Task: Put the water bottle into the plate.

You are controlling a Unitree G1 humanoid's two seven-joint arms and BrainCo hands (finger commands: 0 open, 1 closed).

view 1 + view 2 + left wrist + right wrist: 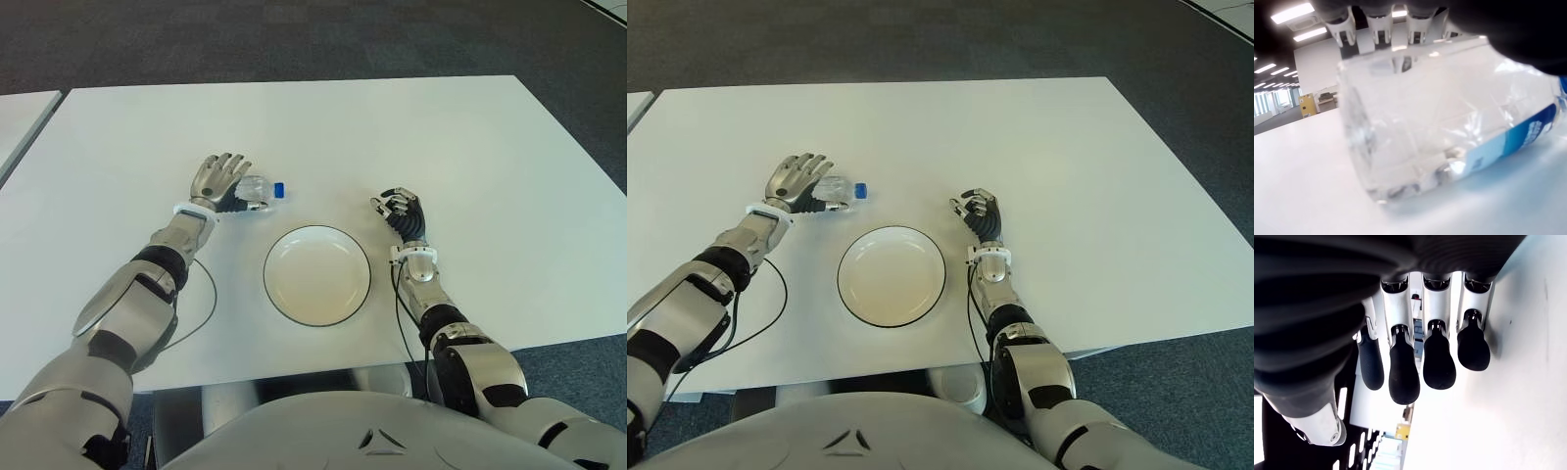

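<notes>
The clear water bottle [261, 189] with a blue cap and blue label lies on its side on the white table [490, 147], cap pointing right. My left hand [220, 179] sits against its base end, fingers spread and extended over it, not closed around it. In the left wrist view the bottle [1440, 132] fills the frame under the straight fingers [1381, 29]. The white plate [294, 294] with a dark rim lies empty in front of me, just right of and nearer than the bottle. My right hand [400, 211] shows right of the plate, its fingers [1400, 372] curled, holding nothing.
A black cable [201, 304] loops on the table beside my left forearm. A second white table [20, 117] stands at the far left across a gap. Dark carpet lies beyond the table's far edge.
</notes>
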